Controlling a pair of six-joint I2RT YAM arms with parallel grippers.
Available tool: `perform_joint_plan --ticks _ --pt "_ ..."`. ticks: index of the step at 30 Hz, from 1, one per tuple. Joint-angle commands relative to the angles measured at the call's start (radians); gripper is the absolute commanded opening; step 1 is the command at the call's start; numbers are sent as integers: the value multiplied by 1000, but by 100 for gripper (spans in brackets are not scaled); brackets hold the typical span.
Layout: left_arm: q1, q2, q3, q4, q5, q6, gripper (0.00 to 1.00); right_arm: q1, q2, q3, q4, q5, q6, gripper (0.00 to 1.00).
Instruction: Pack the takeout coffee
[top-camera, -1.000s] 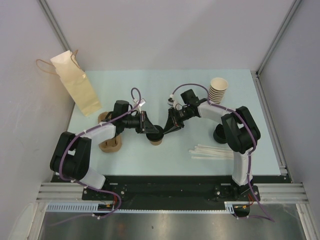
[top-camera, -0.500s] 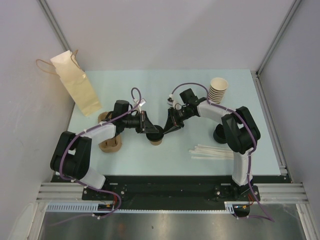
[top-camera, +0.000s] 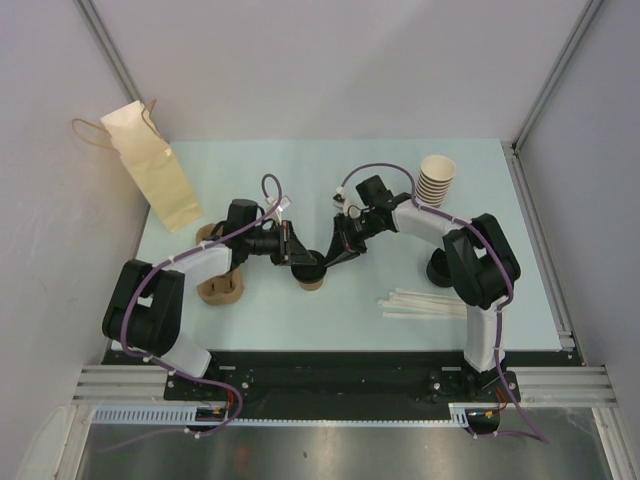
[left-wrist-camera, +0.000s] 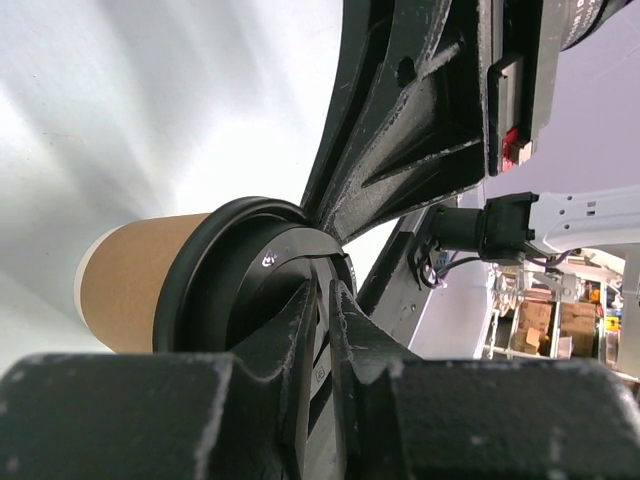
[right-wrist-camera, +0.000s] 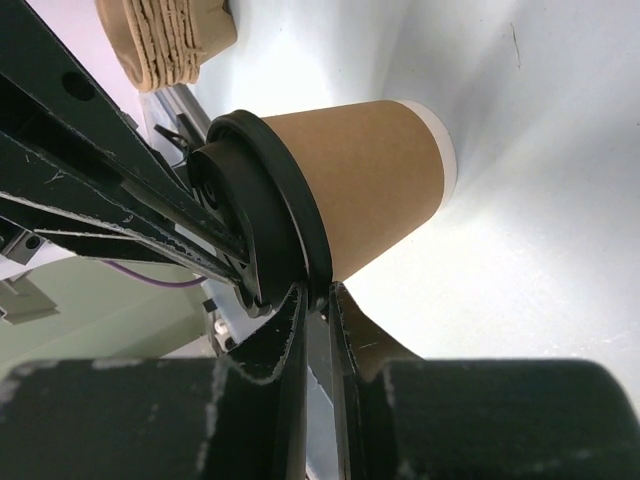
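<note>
The takeout coffee (top-camera: 311, 276), a small brown paper cup with a black lid, stands mid-table between both arms. My left gripper (top-camera: 298, 257) is shut, its tips resting against the lid's top (left-wrist-camera: 250, 290) from the left; the cup's brown wall (left-wrist-camera: 130, 280) shows behind. My right gripper (top-camera: 332, 256) comes from the right and is shut on the lid's rim (right-wrist-camera: 300, 230), just above the cup's wall (right-wrist-camera: 375, 180). Both pairs of jaws stand nearly closed, with a thin gap.
A tan paper bag (top-camera: 156, 182) stands at the back left. A stack of lidless cups (top-camera: 436, 181) is at the back right. Black lids (top-camera: 437, 271) sit under the right arm. White straws (top-camera: 425, 303) lie front right. Brown pulp carriers (top-camera: 222, 287) sit under the left arm.
Both grippers stay at the lid. The right arm's wrist has shifted very slightly; the cup has not moved.
</note>
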Motion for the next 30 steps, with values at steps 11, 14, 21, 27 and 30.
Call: perform_joint_plan --ticks 11,14,21,27,30 --pt "13 20 5 -63 -82 49 16 70 74 10 -32 369 -109 3" --pt "13 14 12 -66 -77 51 16 70 56 27 -33 327 -114 0" --pt "13 2 16 -66 -73 54 16 52 51 36 -36 231 -103 0" --pt "13 -27 19 -49 -48 37 16 20 40 36 -26 162 -77 0" --pt "12 -56 10 7 -22 4 19 15 36 35 -15 143 -69 0"
